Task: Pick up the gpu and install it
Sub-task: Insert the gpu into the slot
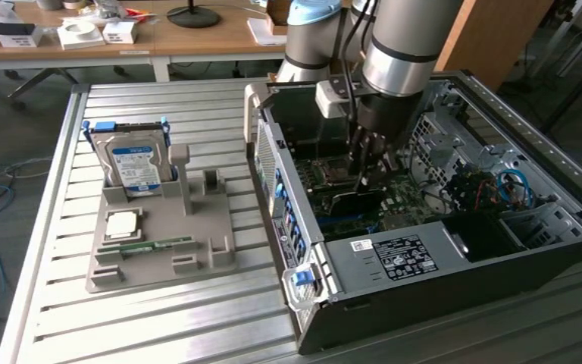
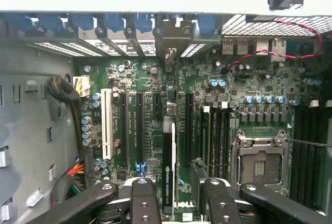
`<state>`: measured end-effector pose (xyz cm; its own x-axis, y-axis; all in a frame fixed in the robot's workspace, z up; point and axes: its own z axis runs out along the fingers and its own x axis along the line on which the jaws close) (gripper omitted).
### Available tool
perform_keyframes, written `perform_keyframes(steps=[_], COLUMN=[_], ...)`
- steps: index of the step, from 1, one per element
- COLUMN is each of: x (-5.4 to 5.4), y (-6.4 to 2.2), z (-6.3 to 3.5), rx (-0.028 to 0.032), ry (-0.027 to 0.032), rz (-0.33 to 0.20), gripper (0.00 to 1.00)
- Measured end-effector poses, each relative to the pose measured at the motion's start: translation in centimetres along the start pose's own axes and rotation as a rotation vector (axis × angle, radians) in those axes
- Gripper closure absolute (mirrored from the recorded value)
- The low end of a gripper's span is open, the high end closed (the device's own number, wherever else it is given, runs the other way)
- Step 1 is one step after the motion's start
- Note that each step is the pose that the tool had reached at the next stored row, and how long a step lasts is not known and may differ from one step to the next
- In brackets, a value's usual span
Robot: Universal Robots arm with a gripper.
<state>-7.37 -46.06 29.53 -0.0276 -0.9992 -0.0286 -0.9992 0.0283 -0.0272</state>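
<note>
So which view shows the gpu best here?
The wrist view. There the gpu stands edge-on over the motherboard slots, between the gripper fingers, its printed edge readable. The exterior view gives just a dark sliver of the gpu below the gripper, deep inside the case.

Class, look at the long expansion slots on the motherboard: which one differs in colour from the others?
The white slot, standing beside the grey metal case wall; the other long slots are black.
</note>
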Motion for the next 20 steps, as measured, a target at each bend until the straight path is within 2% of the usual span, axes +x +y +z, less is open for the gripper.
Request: perform_keyframes(steps=[7, 20], x=[0.0, 0.0], y=[-0.03, -0.07], z=[-0.54, -1.21], rx=[0.0001, 0.0000], ry=[-0.0117, -0.0115], rz=[0.000, 0.000], gripper=[0.60, 0.60])
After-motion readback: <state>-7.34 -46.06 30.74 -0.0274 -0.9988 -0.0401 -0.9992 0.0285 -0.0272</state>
